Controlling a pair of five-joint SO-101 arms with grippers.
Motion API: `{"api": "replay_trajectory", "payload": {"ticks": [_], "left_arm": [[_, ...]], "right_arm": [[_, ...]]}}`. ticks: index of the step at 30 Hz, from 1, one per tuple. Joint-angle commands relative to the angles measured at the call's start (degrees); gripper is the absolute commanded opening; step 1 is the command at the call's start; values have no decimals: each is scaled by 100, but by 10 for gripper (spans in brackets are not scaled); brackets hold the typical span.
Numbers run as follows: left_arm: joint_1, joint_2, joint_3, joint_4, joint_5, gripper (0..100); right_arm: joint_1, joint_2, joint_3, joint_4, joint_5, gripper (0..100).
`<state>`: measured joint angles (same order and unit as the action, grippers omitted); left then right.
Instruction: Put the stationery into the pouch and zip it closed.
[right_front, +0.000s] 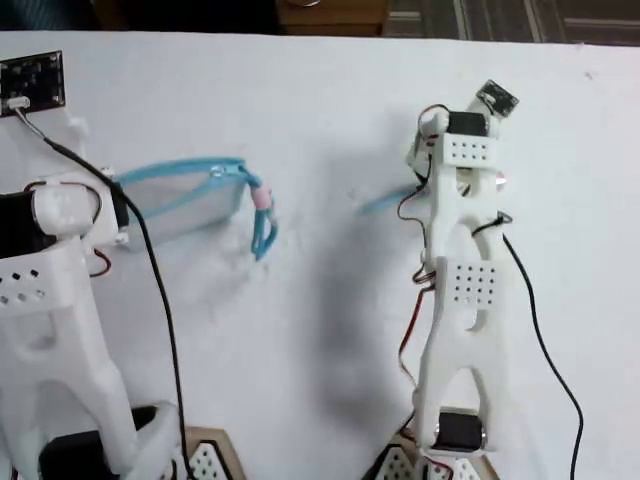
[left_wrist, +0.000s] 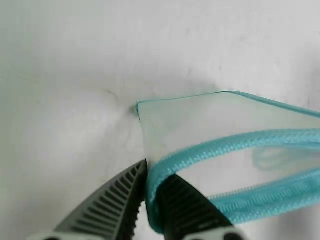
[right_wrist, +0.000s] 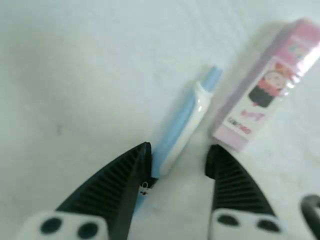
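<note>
Step in hand looks like picking up the first item. Right gripper (right_wrist: 178, 151) is wide open and low over the white surface (right_front: 330, 330), with its jaws either side of the near end of the blue pen (right_wrist: 182, 122) and nothing gripped yet. Pen lies flat, and a pink box (right_wrist: 267, 85), probably an eraser, lies just beside it at a similar angle. Whether the two touch, I cannot tell. Left gripper (left_wrist: 150, 172) is clamped shut on the end of the pouch (right_front: 185, 205), pinching the clear wall and the teal zipper (left_wrist: 240, 142) together. Pouch lies on the surface in front of the left arm, well apart from the pen. The two zipper bands stand apart, so the mouth looks open, and the pink pull (right_front: 262, 198) sits at the far end from the left gripper. To do it well, centre the jaws on the pen barrel, not the very tip, and close square across it so it doesn't roll or pivot. Keep the outer jaw off the pink box so it isn't nudged away. Left gripper should hold the pouch firm with the mouth gaping for the pen to go in.
</note>
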<state>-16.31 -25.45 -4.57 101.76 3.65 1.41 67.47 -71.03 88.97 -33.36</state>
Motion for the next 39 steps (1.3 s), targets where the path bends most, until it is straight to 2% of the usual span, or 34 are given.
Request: {"api": "replay_trajectory", "payload": {"ticks": [1,6,10,15,20,27,29,33,37,39], "left_arm": [[-13,-127,-141,-70,-18,22],[-13,-127,-141,-70,-18,22],[-13,-127,-141,-70,-18,22],[-13,-127,-141,-70,-18,22],[-13,-127,-141,-70,-35,22],[-13,-127,-141,-62,-35,22],[-13,-127,-141,-62,-35,22],[-4,-127,-141,-62,-35,22],[-4,-127,-141,-53,-44,22],[-4,-127,-141,-44,-44,22]], "right_arm": [[-101,268,-1037,409,158,9],[-207,110,-2101,1200,422,17],[-409,-936,-1626,1235,519,16],[-954,-2897,-167,1244,554,16],[-1534,-4857,1908,1235,1037,16],[-1657,-7178,4721,1200,1125,16],[-1684,-7820,5582,1174,1574,17],[-1780,-9103,7622,470,1943,17],[-1745,-10413,9591,-1059,2690,17],[-1780,-11020,10277,-1956,2725,17]]}}
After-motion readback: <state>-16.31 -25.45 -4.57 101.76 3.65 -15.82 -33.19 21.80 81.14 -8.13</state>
